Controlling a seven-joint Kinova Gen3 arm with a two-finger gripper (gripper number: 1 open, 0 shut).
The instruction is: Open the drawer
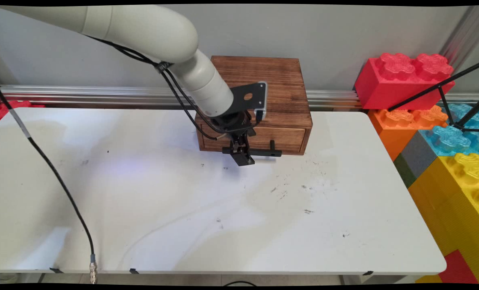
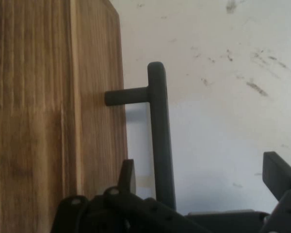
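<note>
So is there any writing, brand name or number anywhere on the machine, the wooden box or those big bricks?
None can be read in either view.
Robot arm: plain white, no lettering showing.
Wooden drawer box and its black handle: bare, no label.
Black bracket above the end effector: only a round hole, no print.
Foam bricks: moulded studs, no words.
Table: dark scuffs, not writing.

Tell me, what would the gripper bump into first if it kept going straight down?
Probably the drawer handle. The gripper points down with the drawer handle between its open fingers, and white tabletop shows beyond, with the wooden box to one side; depth is hard to judge.
</note>
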